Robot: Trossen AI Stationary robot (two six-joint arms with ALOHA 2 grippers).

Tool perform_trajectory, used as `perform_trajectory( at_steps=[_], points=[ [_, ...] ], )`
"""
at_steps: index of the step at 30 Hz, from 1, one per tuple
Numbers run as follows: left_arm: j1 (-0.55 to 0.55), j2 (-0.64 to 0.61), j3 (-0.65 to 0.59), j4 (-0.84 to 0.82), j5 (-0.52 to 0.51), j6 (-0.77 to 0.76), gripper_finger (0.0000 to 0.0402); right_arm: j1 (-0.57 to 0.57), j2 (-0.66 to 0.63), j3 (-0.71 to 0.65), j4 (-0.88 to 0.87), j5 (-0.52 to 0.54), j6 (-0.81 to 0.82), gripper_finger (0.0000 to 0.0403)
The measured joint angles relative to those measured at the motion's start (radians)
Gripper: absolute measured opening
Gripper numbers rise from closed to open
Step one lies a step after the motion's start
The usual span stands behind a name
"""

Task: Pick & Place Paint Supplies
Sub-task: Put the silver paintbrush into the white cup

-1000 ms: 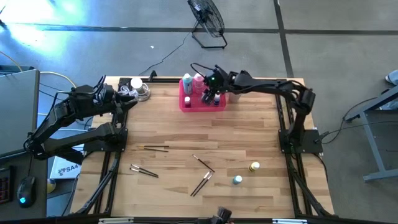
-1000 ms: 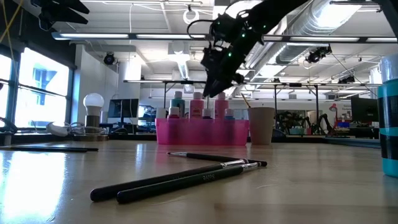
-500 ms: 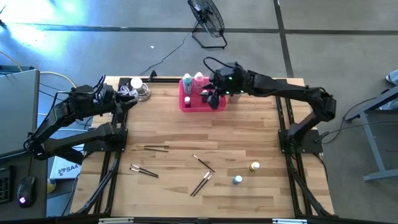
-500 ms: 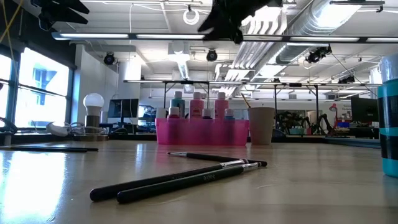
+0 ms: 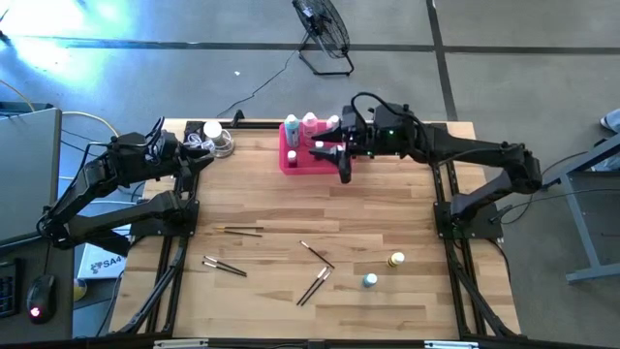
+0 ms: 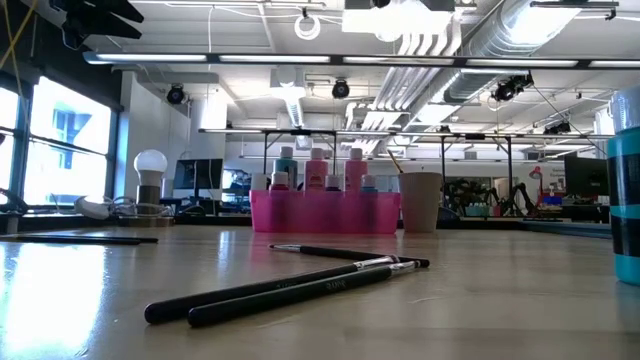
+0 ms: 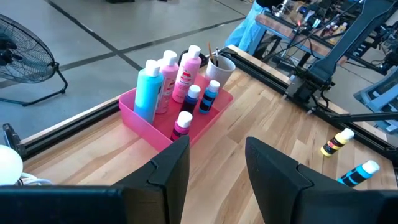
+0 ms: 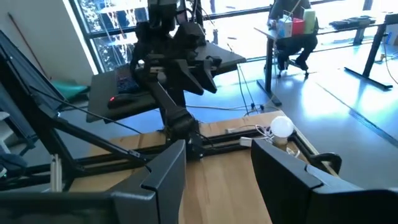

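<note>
The right gripper (image 5: 329, 147) hangs open and empty above the pink tray (image 5: 289, 161), where tall bottles (image 7: 149, 90) stand beside a beige cup (image 7: 219, 68). Brushes (image 5: 315, 283) and two small bottles (image 5: 395, 260) lie scattered across the surface (image 5: 271, 204). The left gripper (image 5: 199, 145) waits open by a lamp (image 5: 213, 130).

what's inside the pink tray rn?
The pink tray holds a teal bottle, two pink bottles, two small blue bottles and a small dark red one. The tray floor behind them is hidden.
</note>
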State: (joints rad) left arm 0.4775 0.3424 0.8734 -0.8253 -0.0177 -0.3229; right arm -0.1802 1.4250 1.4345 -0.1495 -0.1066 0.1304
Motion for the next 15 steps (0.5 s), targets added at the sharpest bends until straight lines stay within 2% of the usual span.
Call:
perform_trajectory(
  at_steps=[4, 10, 15],
  points=[
    [0.0, 0.0, 0.0, 0.0, 0.0, 0.0, 0.0152, -0.001, -0.001, 0.0, -0.028, 0.0, 0.012, 0.0175],
    [0.0, 0.0, 0.0, 0.002, 0.0, 0.0, 0.0152, -0.001, -0.001, 0.0, -0.105, -0.001, 0.131, 0.0175],
    [0.0, 0.0, 0.0, 0.018, 0.039, 0.0, 0.0152, 0.004, -0.001, 0.0, -0.108, -0.024, 0.162, 0.0175]
  ],
)
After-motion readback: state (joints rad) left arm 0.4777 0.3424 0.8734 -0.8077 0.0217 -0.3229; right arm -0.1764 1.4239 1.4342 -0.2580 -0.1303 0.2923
